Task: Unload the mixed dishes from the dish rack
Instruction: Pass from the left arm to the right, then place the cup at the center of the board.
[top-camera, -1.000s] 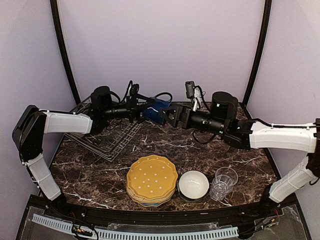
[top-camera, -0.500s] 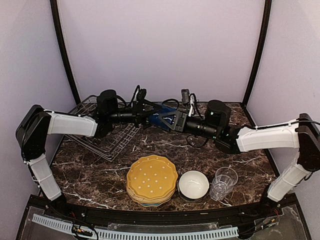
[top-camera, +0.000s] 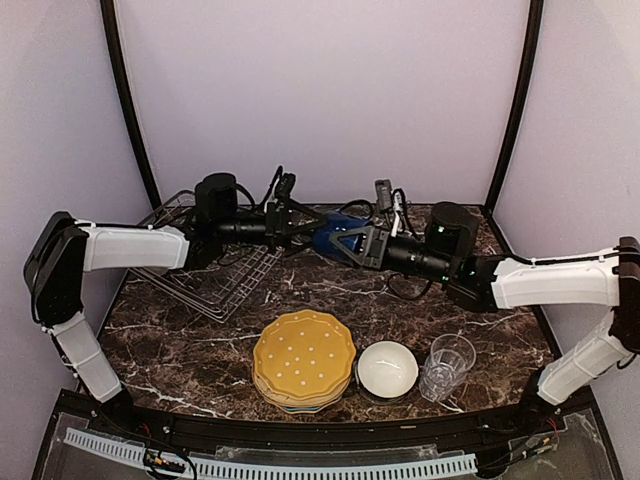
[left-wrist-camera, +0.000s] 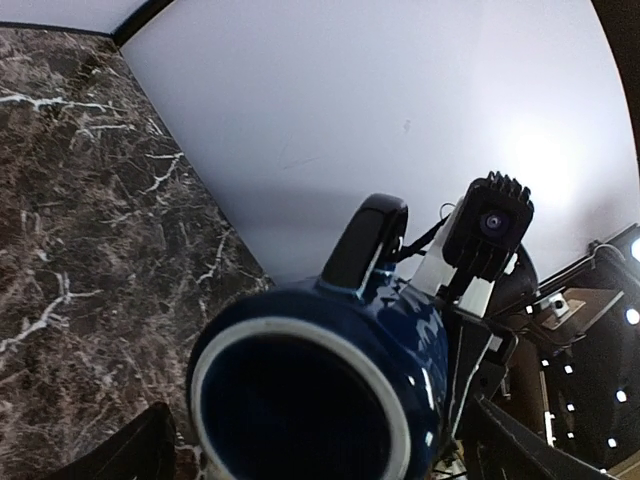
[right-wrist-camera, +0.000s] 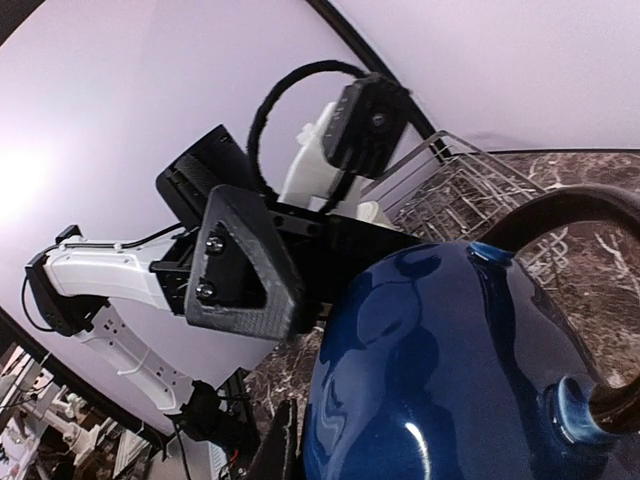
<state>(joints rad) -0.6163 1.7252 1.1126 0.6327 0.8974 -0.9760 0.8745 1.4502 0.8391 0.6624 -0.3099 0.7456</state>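
Note:
A dark blue mug (top-camera: 333, 238) hangs in the air at the back of the table, between my two grippers. My right gripper (top-camera: 353, 243) is shut on the mug's rim end; the glossy blue body (right-wrist-camera: 450, 370) and its handle (right-wrist-camera: 570, 210) fill the right wrist view. My left gripper (top-camera: 298, 224) stands open around the base end, and the white foot ring faces its camera without touching the fingers (left-wrist-camera: 145, 450). The wire dish rack (top-camera: 215, 268) lies at the back left, under the left arm.
Near the front edge stand a stack of scalloped plates with the yellow one (top-camera: 303, 360) on top, a white bowl (top-camera: 387, 368) and a clear glass tumbler (top-camera: 446, 365). The purple back wall is close behind both grippers.
My right gripper reached in to the mug and shut on it. The left gripper's jaws have spread wider off the mug. The mug has shifted slightly right.

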